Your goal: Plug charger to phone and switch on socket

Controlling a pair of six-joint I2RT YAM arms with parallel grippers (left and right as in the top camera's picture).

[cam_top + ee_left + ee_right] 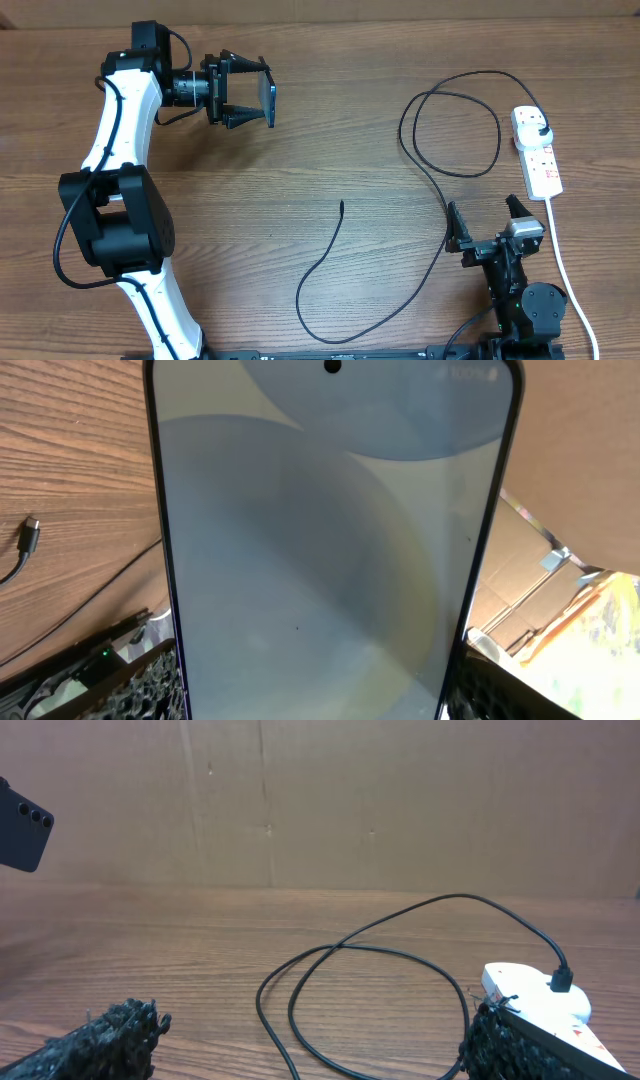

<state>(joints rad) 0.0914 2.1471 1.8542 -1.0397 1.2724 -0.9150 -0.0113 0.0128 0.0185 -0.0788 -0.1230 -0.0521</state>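
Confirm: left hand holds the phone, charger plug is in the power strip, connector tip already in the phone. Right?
No. The connector tip is not in the phone; it lies loose on the table, apart from it, as the overhead view shows. The rest stands: the left hand holds the phone and the charger plug is in the power strip.

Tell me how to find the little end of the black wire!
On the wooden table, find the white socket on the right, with the black cable's charger plugged into it. Follow that thin cable through its loop and round to the table's middle. Its tip lies there bare, plugged into nothing, unlike the plug end.
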